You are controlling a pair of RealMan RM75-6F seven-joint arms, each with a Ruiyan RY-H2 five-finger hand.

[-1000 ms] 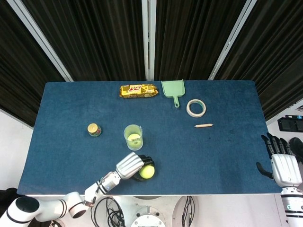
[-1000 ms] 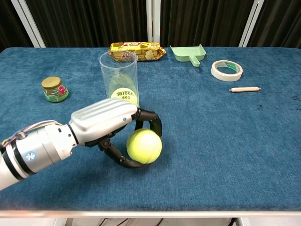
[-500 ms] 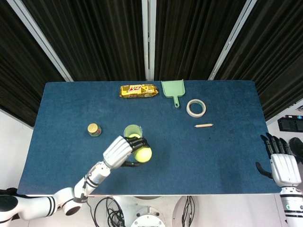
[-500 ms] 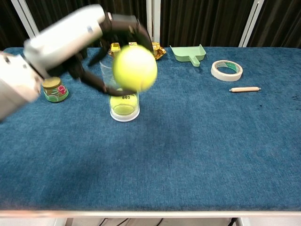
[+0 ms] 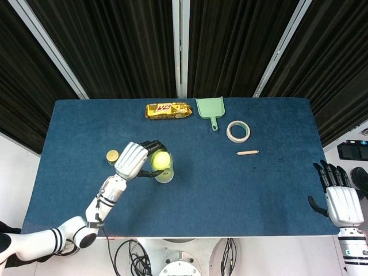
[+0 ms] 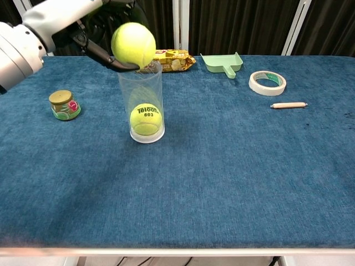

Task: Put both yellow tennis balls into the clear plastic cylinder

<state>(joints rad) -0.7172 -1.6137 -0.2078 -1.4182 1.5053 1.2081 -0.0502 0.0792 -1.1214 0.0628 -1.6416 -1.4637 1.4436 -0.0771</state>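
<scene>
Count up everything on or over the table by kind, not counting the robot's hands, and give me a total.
Tennis balls: 2, one in the clear cylinder, one held above it
Clear cylinder: 1
Small jar: 1
Snack packet: 1
Green dustpan: 1
Tape roll: 1
Wooden stick: 1
Total: 8

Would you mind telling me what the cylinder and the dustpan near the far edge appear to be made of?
The cylinder looks like thin clear plastic: the ball inside shows through its wall. The green dustpan seems moulded plastic, matte and uniformly coloured, though that is a guess.
</scene>
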